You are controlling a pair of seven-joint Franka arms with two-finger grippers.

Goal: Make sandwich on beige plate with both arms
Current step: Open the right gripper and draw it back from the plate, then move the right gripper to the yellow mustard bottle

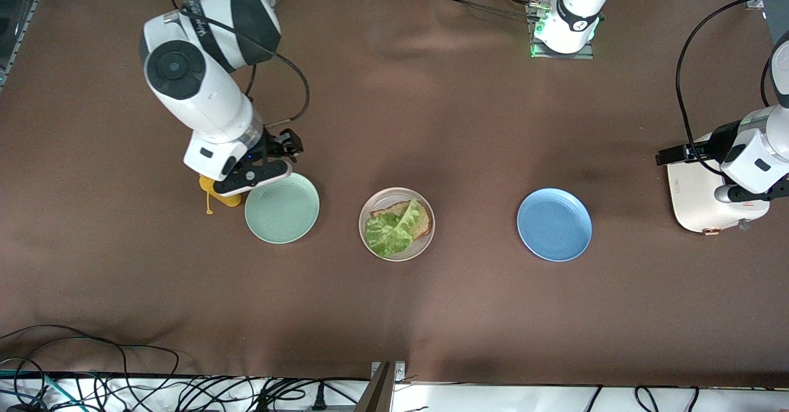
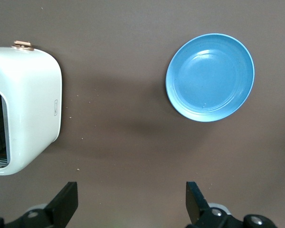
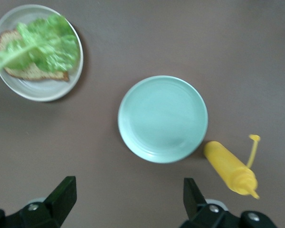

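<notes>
The beige plate [image 1: 425, 240] lies mid-table and also shows in the right wrist view [image 3: 38, 90]. On it rests a brown bread slice [image 1: 421, 227] with a crinkled green lettuce leaf [image 1: 388, 230] draped over most of it; that is all of the sandwich that shows. My right gripper [image 1: 285, 145] hangs open over bare cloth beside the mint-green plate, its jaws [image 3: 129, 187] wide apart with nothing between them. My left gripper [image 1: 675, 153] hangs open over the cloth by the toaster, its jaws [image 2: 131, 190] holding nothing.
A mint-green plate [image 1: 282, 208] and a yellow squeeze bottle [image 1: 220, 197] lie toward the right arm's end. A blue plate [image 1: 554, 224] and a white toaster [image 1: 699, 197] stand toward the left arm's end. Cables run along the table's front edge.
</notes>
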